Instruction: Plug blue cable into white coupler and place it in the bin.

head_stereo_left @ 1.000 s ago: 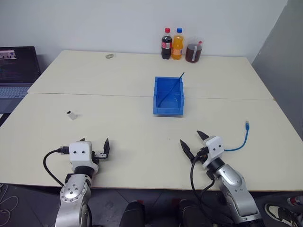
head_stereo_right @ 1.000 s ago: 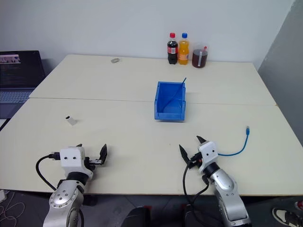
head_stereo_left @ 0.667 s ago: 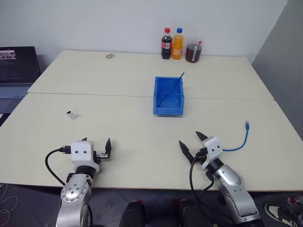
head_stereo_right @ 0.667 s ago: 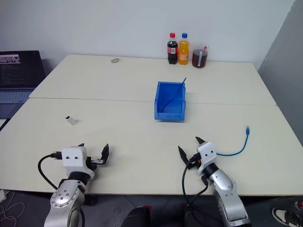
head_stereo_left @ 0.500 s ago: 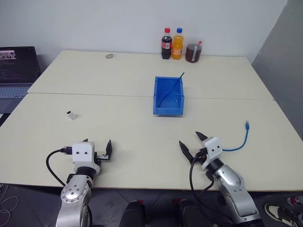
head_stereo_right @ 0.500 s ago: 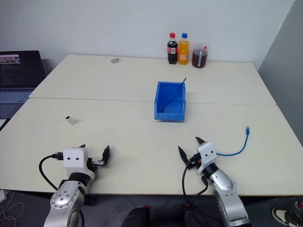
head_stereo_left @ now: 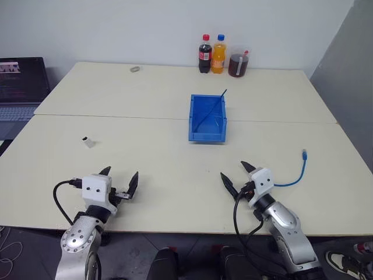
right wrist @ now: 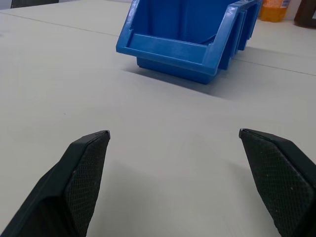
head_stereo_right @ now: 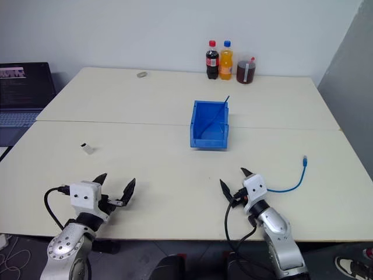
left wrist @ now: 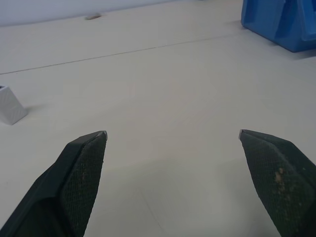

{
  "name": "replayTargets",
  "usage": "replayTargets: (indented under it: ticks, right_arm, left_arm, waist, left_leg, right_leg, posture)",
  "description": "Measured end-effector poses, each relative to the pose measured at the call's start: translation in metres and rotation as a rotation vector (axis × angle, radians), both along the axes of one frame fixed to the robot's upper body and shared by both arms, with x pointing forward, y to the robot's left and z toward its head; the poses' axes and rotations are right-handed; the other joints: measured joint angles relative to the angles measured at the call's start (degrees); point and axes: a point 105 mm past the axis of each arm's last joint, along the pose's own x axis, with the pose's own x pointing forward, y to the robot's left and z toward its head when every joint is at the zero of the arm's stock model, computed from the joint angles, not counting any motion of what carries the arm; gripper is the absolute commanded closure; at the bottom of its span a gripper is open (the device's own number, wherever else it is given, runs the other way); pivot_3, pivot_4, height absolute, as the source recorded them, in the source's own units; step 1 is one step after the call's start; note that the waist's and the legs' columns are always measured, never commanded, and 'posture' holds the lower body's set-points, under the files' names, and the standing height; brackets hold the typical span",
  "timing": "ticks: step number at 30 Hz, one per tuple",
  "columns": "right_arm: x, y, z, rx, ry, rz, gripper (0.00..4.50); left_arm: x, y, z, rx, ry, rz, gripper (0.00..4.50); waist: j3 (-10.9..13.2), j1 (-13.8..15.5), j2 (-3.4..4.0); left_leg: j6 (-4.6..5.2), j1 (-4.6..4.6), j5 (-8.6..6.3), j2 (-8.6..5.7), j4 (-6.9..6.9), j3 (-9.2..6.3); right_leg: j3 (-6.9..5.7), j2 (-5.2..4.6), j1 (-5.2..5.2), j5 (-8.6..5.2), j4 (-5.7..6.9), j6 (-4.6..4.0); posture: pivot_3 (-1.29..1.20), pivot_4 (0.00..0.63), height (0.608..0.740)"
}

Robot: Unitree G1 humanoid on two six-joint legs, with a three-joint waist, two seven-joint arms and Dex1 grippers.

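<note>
Grippers (head_stereo_left: 119, 179) and (head_stereo_left: 236, 175) (left, right) hover spread wide, textured black fingers empty. Boxy white coupler (head_stereo_left: 88, 142) sits ahead of the left; thin blue cable (head_stereo_left: 294, 173) curls beside the right. Glossy plastic bin (head_stereo_left: 207, 118) stands mid-table (head_stereo_left: 145, 93), bottles (head_stereo_left: 211, 54) beyond.

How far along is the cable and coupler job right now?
Nothing looks done yet. The blue cable lies loose on the table by the right gripper, and the white coupler sits apart, beyond the left gripper. Both grippers are open and empty. Picking up, plugging and dropping into the bin remain.
</note>
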Motion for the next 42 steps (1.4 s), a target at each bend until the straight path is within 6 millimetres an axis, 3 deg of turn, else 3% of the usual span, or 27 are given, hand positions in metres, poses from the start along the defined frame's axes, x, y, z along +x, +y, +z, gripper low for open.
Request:
replayTargets:
  ticks: [5,9,10,12,15,17,22,24,30,35,42]
  right_arm:
    - [-0.004,-0.005,0.004,0.000,-0.019,-0.021,0.04]
    - [-0.011,-0.020,0.022,-0.008,-0.085,-0.074,0.04]
    - [-0.011,-0.028,0.031,-0.008,-0.115,-0.110,0.04]
    - [-0.018,-0.055,0.033,-0.014,-0.082,-0.225,0.04]
    - [-0.016,-0.101,0.047,-0.041,-0.067,-0.433,0.04]
    - [-0.013,-0.122,0.051,-0.057,-0.033,-0.544,0.04]
    - [0.002,-0.153,0.047,-0.080,0.131,-0.698,0.04]
    - [0.006,-0.157,0.043,-0.075,0.185,-0.713,0.04]
    - [0.016,-0.170,0.010,-0.027,0.399,-0.730,0.04]
    - [0.034,-0.178,0.009,0.057,0.441,-0.728,1.05]
    - [0.039,-0.190,0.009,0.064,0.466,-0.735,2.60]
  left_arm:
    - [0.012,-0.007,0.023,0.037,-0.021,-0.183,0.00]
    - [0.020,-0.024,0.032,0.059,0.028,-0.359,0.00]
    - [0.023,-0.032,0.037,0.061,0.030,-0.416,0.00]
    - [0.030,-0.061,0.048,0.055,0.078,-0.616,0.00]
    - [0.028,-0.088,0.069,0.094,0.115,-0.850,0.00]
    - [0.025,-0.103,0.071,0.115,0.149,-0.961,0.00]
    - [0.016,-0.130,0.070,0.161,0.204,-1.155,0.00]
    - [0.015,-0.132,0.071,0.169,0.206,-1.173,0.00]
    - [0.013,-0.141,0.066,0.181,0.213,-1.215,0.00]
    - [0.016,-0.143,0.067,0.197,0.193,-1.213,0.00]
    - [0.017,-0.143,0.066,0.211,0.185,-1.210,0.00]
  waist:
    - [0.00,0.02,0.00]
    - [0.01,0.24,-0.01]
    - [-0.02,-0.05,0.01]
    - [0.03,0.32,-0.06]
    - [-0.02,0.21,0.04]
    - [-0.03,-0.14,0.04]
    - [0.00,-0.77,0.07]
    - [0.00,-0.74,0.08]
    - [0.02,-0.46,0.10]
    - [0.01,-0.56,0.09]
    - [-0.01,-0.31,0.06]
  left_leg:
    - [0.00,-0.02,0.00,-0.02,0.00,0.06]
    - [0.00,-0.06,0.00,-0.01,-0.01,-0.01]
    - [0.00,0.02,0.00,0.00,0.00,0.06]
    - [0.00,-0.11,0.00,0.00,0.02,-0.10]
    - [-0.01,-0.02,0.01,-0.04,0.05,0.04]
    - [0.00,0.00,0.00,-0.03,0.04,0.06]
    - [0.01,-0.03,0.00,0.03,-0.01,0.02]
    - [0.02,-0.04,-0.01,0.03,-0.03,-0.02]
    - [0.03,-0.10,-0.01,-0.01,-0.01,0.03]
    - [0.03,-0.05,-0.01,0.00,0.04,0.03]
    - [0.03,-0.06,-0.01,-0.01,0.10,0.04]
  right_leg:
    - [0.04,-0.03,0.00,0.00,-0.01,0.00]
    - [-0.04,-0.02,-0.01,0.00,-0.01,0.00]
    - [0.03,-0.03,0.02,0.00,0.00,0.01]
    - [-0.14,0.01,-0.01,-0.01,0.06,-0.01]
    - [-0.01,-0.03,0.04,0.03,0.03,0.05]
    - [0.03,-0.01,0.03,0.03,0.03,0.05]
    - [0.04,0.12,-0.04,0.00,0.06,-0.04]
    - [0.02,0.14,-0.03,-0.03,0.05,-0.09]
    - [0.05,0.10,-0.04,-0.02,0.01,-0.08]
    - [0.06,0.12,0.00,0.03,0.02,0.03]
    - [0.08,0.10,0.03,0.04,0.00,0.06]
  posture:
    - [0.00,0.150,0.740]
    - [0.00,0.150,0.740]
    - [0.00,0.150,0.740]
    - [0.00,0.150,0.740]
    - [0.00,0.150,0.740]
    - [0.00,0.150,0.740]
    - [0.00,0.150,0.740]
    - [0.00,0.150,0.740]
    - [0.00,0.150,0.740]
    - [0.00,0.150,0.740]
    - [0.00,0.150,0.740]
